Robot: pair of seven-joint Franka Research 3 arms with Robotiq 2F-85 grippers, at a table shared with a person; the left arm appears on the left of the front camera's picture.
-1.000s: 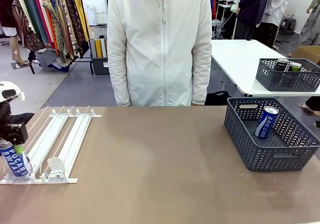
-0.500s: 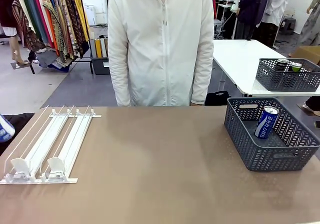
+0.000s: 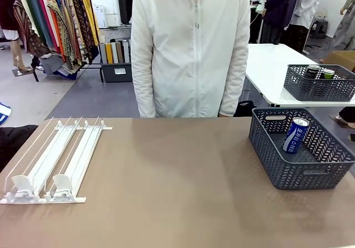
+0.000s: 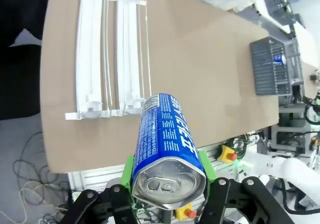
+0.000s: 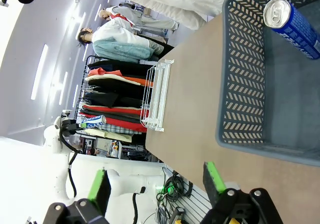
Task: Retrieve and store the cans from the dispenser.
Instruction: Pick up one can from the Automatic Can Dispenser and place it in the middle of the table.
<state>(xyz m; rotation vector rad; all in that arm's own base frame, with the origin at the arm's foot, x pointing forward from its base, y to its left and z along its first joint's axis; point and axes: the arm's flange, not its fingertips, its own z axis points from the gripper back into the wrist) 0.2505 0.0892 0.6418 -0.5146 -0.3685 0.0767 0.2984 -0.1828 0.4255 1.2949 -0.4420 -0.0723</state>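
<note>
Dispenser (image 3: pixel 52 162) rack lies flat at my left end of the brown table (image 3: pixel 177 203), both lanes bare, its two pusher blocks (image 3: pixel 41 185) parked at the near end. Across the table, well apart, sits the grey mesh basket (image 3: pixel 288 173) with one blue can (image 3: pixel 295 135) leaning inside. My left gripper (image 4: pixel 167 171) is clamped on a second blue can (image 4: pixel 167 139), high above the rack. My right gripper (image 5: pixel 157 181) stands wide apart, holding nothing, beside the basket.
</note>
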